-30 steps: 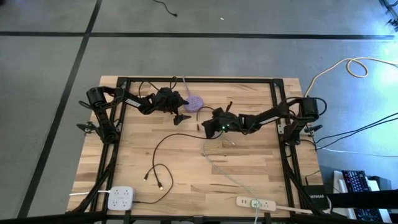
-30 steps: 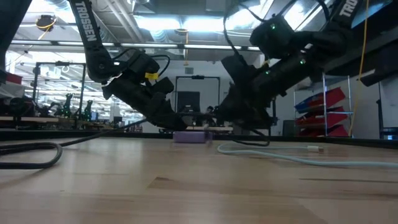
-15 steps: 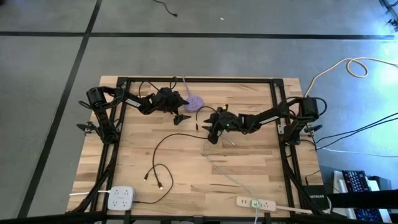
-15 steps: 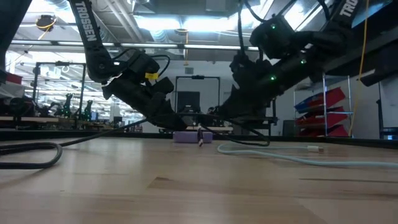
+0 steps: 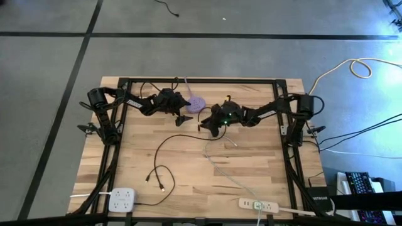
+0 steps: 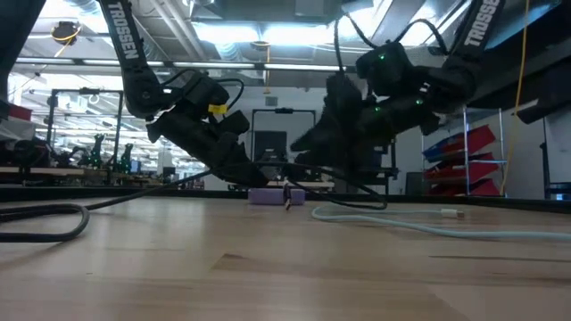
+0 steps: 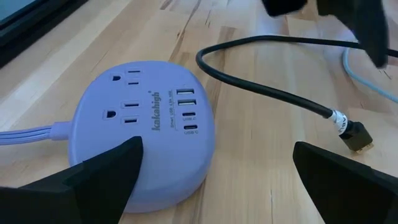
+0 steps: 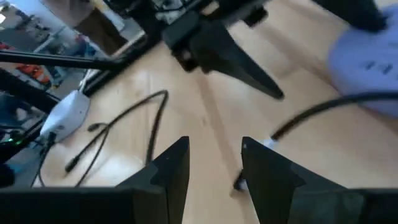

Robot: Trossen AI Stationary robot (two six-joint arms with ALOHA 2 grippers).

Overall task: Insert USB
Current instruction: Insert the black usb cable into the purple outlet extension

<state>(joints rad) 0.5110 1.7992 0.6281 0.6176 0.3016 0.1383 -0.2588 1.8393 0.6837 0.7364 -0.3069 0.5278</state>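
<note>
So the round lavender power hub (image 7: 144, 134) sits on the far middle part of the butcher-block wooden table (image 5: 251, 169), flat on its base, with its face showing two wall-style outlets and a little column of USB ports (nothing is plugged into any of those sockets, only its own pale cord runs off the side). The left gripper (image 7: 214, 171) hovers right over it with fingers (image 7: 93, 174) spread wide apart, one over the hub and the other off to its side over bare table but not pinching it. The black cable with the right-angled USB plug (image 7: 356, 135) lies on the wood just beside the hub, plug end resting on the table and pointing away from the ports, with a white band just behind the plug. The right gripper (image 8: 214, 165) hangs low just past that plug end, near the hub; its fingers (image 8: 171, 168) stand a narrow gap apart and there's nothing between them, the plug tip just shows on the wood below. Closer to the front edge there's a white square power strip (image 5: 122, 200) at the left corner, a long white power strip (image 5: 258, 204) toward the right, and a pale blue-grey cable (image 5: 229, 176) trailing across the middle.
</note>
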